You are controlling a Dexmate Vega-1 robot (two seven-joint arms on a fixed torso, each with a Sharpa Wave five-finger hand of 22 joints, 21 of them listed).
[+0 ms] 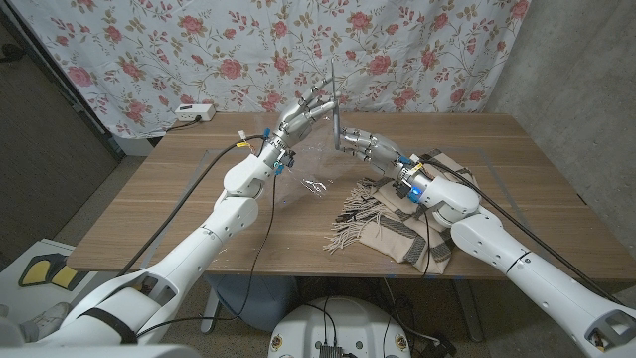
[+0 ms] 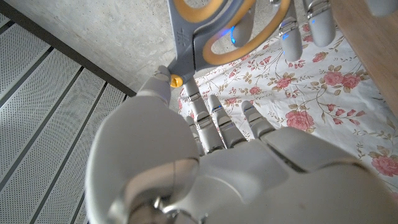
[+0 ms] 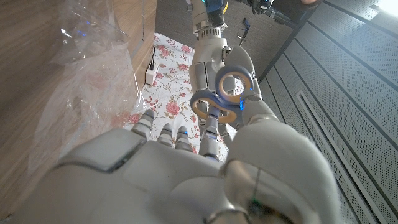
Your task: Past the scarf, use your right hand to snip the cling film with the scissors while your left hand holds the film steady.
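Above the table's middle, my left hand is raised with its fingers pointing up, and the clear cling film lies crumpled on the wood. My left hand holds the grey scissors, blades pointing up right beside the left hand's fingertips. The scissors' orange-lined handles sit just past my open right hand, with the film off to one side and my left hand beyond. The scissors also show in my left hand. The fringed beige scarf lies under my right forearm.
A white power strip lies at the table's far left edge, in front of a floral curtain. Black cables trail off both arms over the wooden table. The scarf reaches the table's near edge on the right.
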